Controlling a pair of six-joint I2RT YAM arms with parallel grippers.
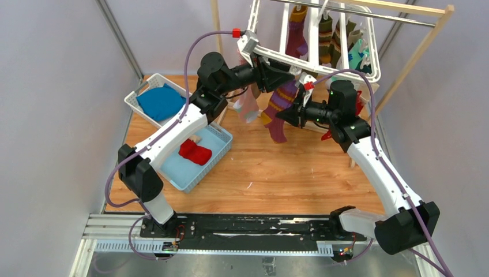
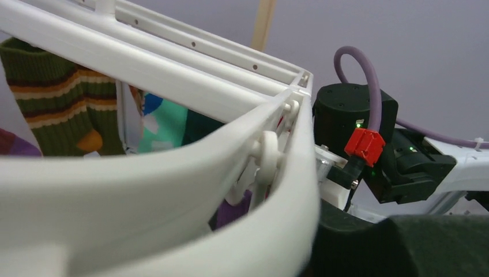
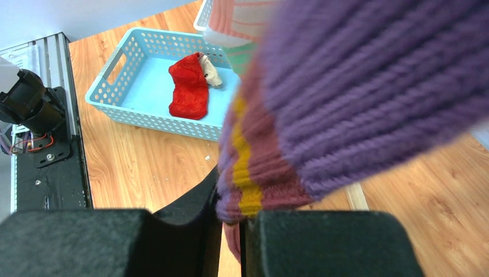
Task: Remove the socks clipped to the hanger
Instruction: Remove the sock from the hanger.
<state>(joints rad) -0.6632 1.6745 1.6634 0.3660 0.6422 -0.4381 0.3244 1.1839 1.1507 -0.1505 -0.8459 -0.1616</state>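
Note:
The white hanger [image 1: 281, 57] hangs tilted at the top centre, with several socks [image 1: 326, 34] clipped under it. My left gripper [image 1: 275, 72] is opening at its near rim, which fills the left wrist view [image 2: 144, 190]; one dark finger [image 2: 403, 248] shows beside it. A purple striped sock [image 1: 278, 109] hangs from a near clip. My right gripper [image 1: 287, 113] is shut on it, its fabric between the pads [image 3: 239, 242]. A pink sock [image 1: 248, 108] hangs next to it. An olive striped sock [image 2: 57, 109] and a teal one [image 2: 167, 124] hang behind.
A light blue basket [image 1: 222, 151] holding a red sock [image 1: 195, 151] sits left of centre. A white basket [image 1: 134, 103] with a blue folded cloth [image 1: 160, 101] stands behind it. A wooden pole rack [image 1: 421, 55] with a metal rod [image 1: 375, 12] carries the hanger.

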